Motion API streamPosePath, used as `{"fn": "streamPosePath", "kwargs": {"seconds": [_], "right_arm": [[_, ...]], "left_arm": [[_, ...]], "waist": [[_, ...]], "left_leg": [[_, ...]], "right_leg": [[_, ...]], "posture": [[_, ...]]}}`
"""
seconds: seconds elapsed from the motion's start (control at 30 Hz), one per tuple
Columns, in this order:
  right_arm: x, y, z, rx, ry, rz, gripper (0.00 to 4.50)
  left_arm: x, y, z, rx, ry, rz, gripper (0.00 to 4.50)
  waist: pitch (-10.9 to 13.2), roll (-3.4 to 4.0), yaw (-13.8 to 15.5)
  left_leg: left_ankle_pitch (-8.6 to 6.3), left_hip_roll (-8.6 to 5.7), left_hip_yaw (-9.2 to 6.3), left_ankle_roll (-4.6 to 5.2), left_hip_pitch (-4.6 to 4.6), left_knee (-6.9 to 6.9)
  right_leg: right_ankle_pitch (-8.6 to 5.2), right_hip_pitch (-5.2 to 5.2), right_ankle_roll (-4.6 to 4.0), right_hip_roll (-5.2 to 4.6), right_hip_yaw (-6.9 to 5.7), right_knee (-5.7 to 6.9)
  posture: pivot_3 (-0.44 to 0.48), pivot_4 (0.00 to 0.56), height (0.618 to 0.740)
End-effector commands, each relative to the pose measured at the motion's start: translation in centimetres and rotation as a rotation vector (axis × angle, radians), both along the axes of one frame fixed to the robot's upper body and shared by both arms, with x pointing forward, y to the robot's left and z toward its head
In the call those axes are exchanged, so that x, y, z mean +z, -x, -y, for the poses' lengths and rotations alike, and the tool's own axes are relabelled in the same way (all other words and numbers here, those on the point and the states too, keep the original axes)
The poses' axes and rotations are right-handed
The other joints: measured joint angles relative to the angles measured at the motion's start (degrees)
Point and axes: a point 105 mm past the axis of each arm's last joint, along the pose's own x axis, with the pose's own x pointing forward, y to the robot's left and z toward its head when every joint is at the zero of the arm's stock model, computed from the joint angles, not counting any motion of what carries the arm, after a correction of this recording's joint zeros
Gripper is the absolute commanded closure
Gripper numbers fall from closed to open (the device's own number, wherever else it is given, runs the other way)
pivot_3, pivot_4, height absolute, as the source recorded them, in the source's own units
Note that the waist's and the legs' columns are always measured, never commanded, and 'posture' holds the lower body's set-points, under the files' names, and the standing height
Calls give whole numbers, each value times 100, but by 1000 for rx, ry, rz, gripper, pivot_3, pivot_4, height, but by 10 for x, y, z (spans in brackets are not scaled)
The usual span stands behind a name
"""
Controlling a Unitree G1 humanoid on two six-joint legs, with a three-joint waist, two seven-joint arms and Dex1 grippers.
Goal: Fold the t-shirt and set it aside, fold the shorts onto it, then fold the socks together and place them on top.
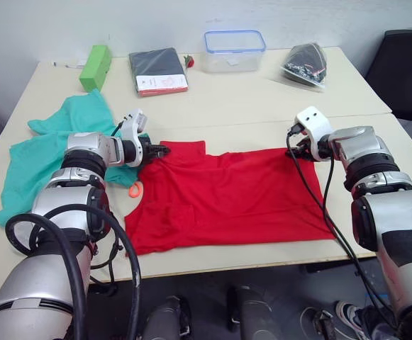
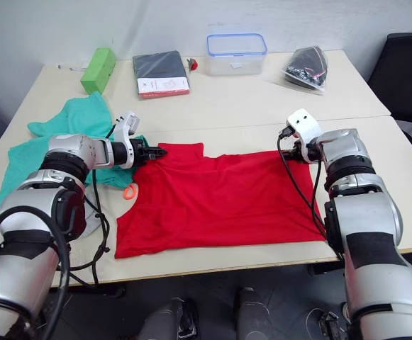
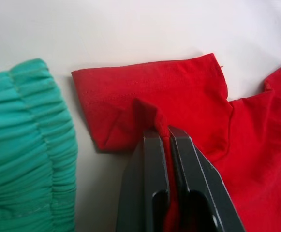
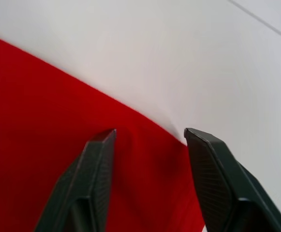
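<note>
The t-shirt [image 1: 227, 195] lies spread flat across the front half of the table [image 1: 262, 106], hem toward the right, collar end toward the left. From its middle, the shorts [image 1: 46, 152] lie at about nine to ten o'clock, bunched at the table's left edge, with the orange drawstring loop [image 1: 135, 188] peeping out just beside the shirt's near sleeve. I cannot make out the socks.

The left gripper [image 3: 168, 133] is clamped on the t-shirt — the left wrist view shows its fingers pressed together with a raised ridge of red cloth pinched between them, at the far sleeve. The right gripper [image 4: 150, 137] has its fingers apart, astride the far hem corner at roughly two o'clock; the cloth there lies between them, not yet pinched.

Judging by how it drapes and puckers, the shirt is light, thin and limp. It should slide easily on the smooth tabletop and sag between two held points, so it wants holding at matching far corners and carrying over in one even sweep. A pinch of a single layer at the hem edge may slip; a deeper bite of the corner looks safer. The shorts look equally soft, thicker at the gathered waistband, which would give the firmest hold.

At the far side, around twelve o'clock, sit a green block [image 1: 96, 67], a dark packet [image 1: 159, 71] with a white and red label, a clear box with a blue lid [image 1: 234, 49] and a bag of small dark items [image 1: 306, 64]. The label's writing is too small to read.
</note>
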Motion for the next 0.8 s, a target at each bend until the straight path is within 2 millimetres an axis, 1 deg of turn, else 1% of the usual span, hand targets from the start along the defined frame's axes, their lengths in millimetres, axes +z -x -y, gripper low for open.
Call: {"fn": "streamPosePath", "kwargs": {"seconds": [0.03, 0.1, 0.2, 0.27, 0.33, 0.43, 0.47, 0.67, 0.73, 0.8], "right_arm": [[0, 2, -2, -16, -27, -46, 2327], [-5, 5, -4, -20, -40, -80, 2327], [-6, 6, -7, -39, -77, -103, 2327], [-4, 6, -8, -54, -103, -108, 2702], [-4, 6, -6, -55, -103, -108, 3183], [-4, 7, -5, -54, -102, -107, 4205], [-3, 7, -5, -52, -100, -105, 4481], [-1, 4, -4, -39, -87, -70, 4481], [2, 3, -4, -7, -69, -37, 4481], [8, 0, -4, 41, -42, 16, 4481]], "left_arm": [[14, -3, -1, -9, -6, 52, 4500], [15, -3, -1, -9, -6, 54, 4500], [16, -3, -2, -9, -6, 56, 4500], [17, -3, -2, -8, -6, 58, 4500], [18, -3, -3, -6, -3, 60, 4500], [18, -3, -3, -4, 2, 62, 4500], [18, -3, -3, -6, 3, 60, 4500], [18, -3, -3, -17, 3, 69, 4500], [23, -3, -2, -35, 4, 102, 4500], [32, -5, -1, -85, -27, 182, 4500]], "waist": [[0, 0, 0], [0, 0, 0], [0, 0, 1], [0, 0, 1], [0, 0, 0], [0, 0, 0], [0, 0, 0], [0, -1, 0], [0, -1, -1], [0, -1, -3]], "left_leg": [[0, 0, 0, 0, 0, 0], [0, 0, 0, 0, 0, 0], [0, 0, 0, 0, 0, 0], [0, 1, 0, 0, 0, 0], [0, 1, -1, 0, 0, 0], [0, 0, 0, 0, 0, 0], [0, 0, 0, 0, 0, 0], [0, 0, 0, 0, 0, 1], [0, 0, 0, 0, 0, 1], [0, -1, 2, 0, 0, 1]], "right_leg": [[0, 0, 0, 0, 1, 0], [0, 0, 0, 0, 0, 0], [0, 0, 0, 0, 0, 0], [0, 0, 0, 0, 0, 0], [0, 0, 0, 1, 0, 1], [0, 0, 0, 0, 0, 1], [0, 0, 0, 0, 1, 2], [0, 0, 0, 0, 1, 2], [0, 0, 0, 0, 1, 2], [0, 0, 0, 0, 1, 2]], "posture": [[0, 150, 740], [0, 150, 740], [0, 150, 740], [0, 150, 740], [0, 150, 740], [0, 150, 740], [0, 150, 740], [0, 150, 740], [0, 150, 740], [0, 150, 740]]}}
